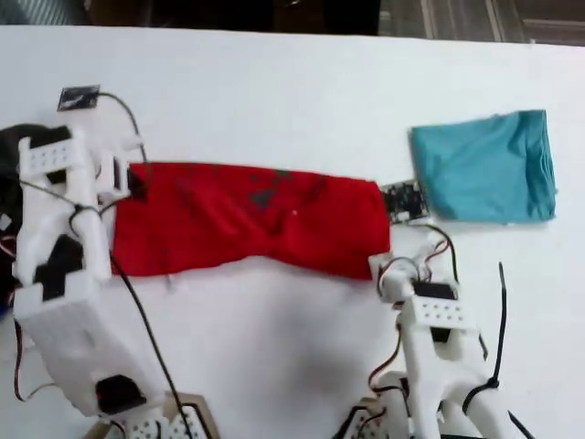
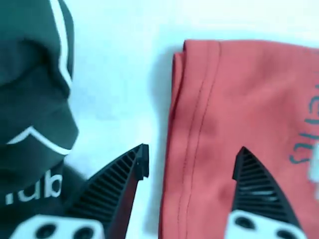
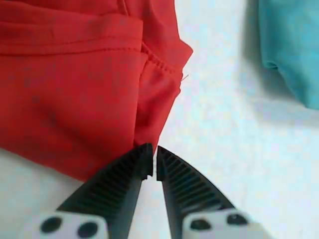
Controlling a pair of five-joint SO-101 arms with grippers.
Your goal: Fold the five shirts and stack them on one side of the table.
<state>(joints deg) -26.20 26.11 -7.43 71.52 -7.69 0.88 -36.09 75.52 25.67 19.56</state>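
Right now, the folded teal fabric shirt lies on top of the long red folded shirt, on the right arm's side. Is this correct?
No. The folded teal fabric shirt lies beside the long red folded shirt, not on top of it, with white table between them, as the high view shows. It is on the side of the right arm.

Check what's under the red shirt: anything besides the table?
The red shirt lies folded into a long band on the white table. Its own folded layers show at the ends; anything beneath them is covered.
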